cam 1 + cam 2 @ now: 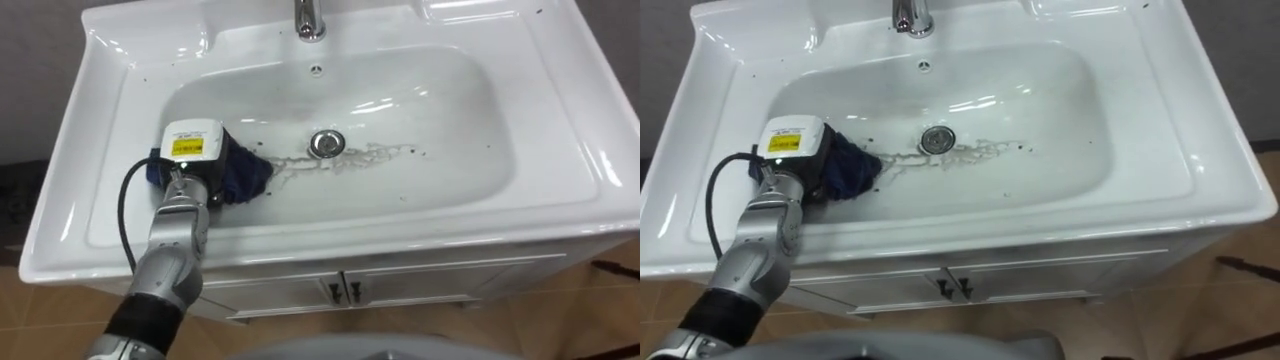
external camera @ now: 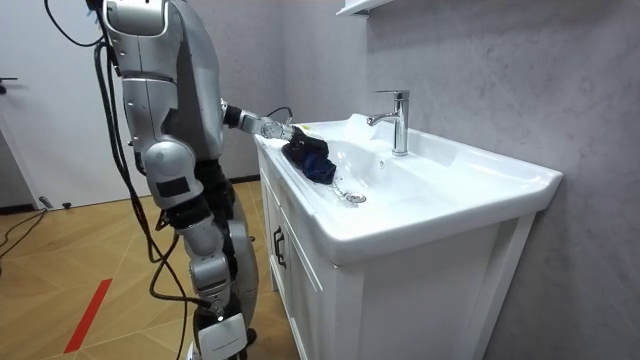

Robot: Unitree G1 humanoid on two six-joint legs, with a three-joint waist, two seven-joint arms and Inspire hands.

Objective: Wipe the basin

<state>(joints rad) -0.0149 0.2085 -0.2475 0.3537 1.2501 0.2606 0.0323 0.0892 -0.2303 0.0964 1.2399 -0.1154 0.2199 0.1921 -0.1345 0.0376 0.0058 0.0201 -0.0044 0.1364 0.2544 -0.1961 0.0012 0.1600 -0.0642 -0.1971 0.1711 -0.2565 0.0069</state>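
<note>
A white basin lies below me with a chrome drain at its middle and a faucet at the back. My left hand reaches in from the lower left and rests on the basin's left slope. It is shut on a bunched dark blue cloth, which presses against the bowl just left of the drain. A thin smear of water runs from the cloth past the drain to the right. In the room view the cloth hangs from the hand into the bowl.
Small dark specks dot the bowl and rim. White cabinet doors with dark handles sit under the front edge. In the room view I stand at the vanity's left end, with a grey wall behind the faucet.
</note>
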